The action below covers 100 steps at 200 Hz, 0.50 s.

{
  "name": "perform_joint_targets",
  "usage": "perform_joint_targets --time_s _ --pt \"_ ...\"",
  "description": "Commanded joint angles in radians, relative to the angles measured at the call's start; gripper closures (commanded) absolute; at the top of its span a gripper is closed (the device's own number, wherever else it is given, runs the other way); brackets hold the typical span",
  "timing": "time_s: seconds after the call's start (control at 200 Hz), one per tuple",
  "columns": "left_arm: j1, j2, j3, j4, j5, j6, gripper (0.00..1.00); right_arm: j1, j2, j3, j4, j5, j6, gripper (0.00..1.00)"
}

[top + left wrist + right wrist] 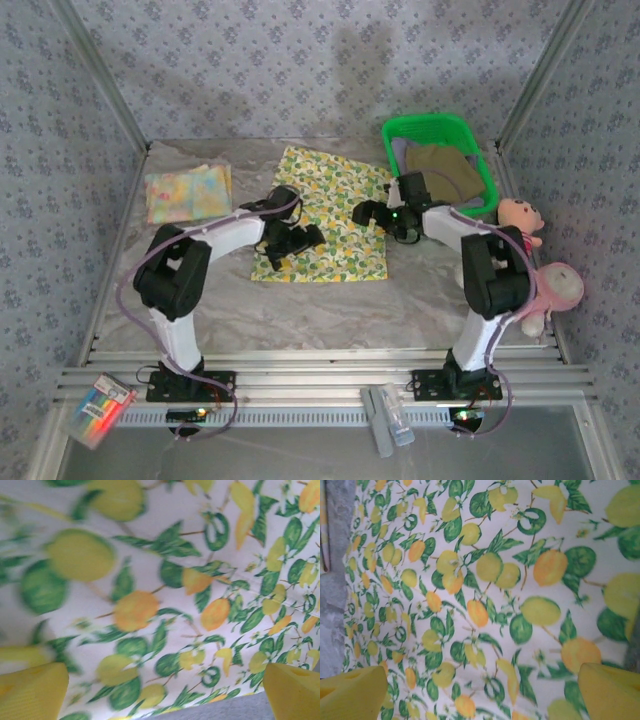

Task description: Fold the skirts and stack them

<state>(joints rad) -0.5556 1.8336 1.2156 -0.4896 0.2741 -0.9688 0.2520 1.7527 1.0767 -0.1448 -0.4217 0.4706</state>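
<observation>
left gripper and right gripper both hang low over the fruit-print skirt, yellow fingers spread wide apart with nothing between them. that skirt lies flat mid-table, under both. it looks thin, light and limp, so it will likely sag and slide on the table; pinching an edge or corner seems the safest hold. farther off, a pastel floral skirt sits folded at far left, and an olive skirt lies in the green basket at far right. what lies under it is hidden. the left wrist view blurs on one side, and the arms cover parts of the side edges.
</observation>
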Motion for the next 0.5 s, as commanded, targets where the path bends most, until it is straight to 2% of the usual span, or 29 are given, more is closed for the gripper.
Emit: perform_joint_targets --time_s 0.0,0.115,0.235,0.34,0.495 --pt "0.024 -0.119 -0.047 -0.033 -0.113 -0.042 0.00 -0.001 -0.075 -0.070 0.021 0.060 0.045 0.00" --pt "0.042 -0.199 -0.104 -0.027 -0.192 -0.079 0.00 0.019 -0.146 -0.124 -0.096 0.133 0.049 0.00" --pt "0.065 -0.260 -0.154 -0.017 -0.254 -0.126 0.00 0.022 -0.223 -0.183 -0.199 0.136 0.116 0.00" --pt "0.094 -0.288 -0.185 -0.025 -0.283 -0.158 0.00 0.040 -0.260 -0.236 -0.258 0.103 0.198 0.10" --pt "0.119 -0.328 -0.222 -0.055 -0.330 -0.184 0.00 0.050 -0.301 -0.320 -0.255 0.056 0.277 0.36"
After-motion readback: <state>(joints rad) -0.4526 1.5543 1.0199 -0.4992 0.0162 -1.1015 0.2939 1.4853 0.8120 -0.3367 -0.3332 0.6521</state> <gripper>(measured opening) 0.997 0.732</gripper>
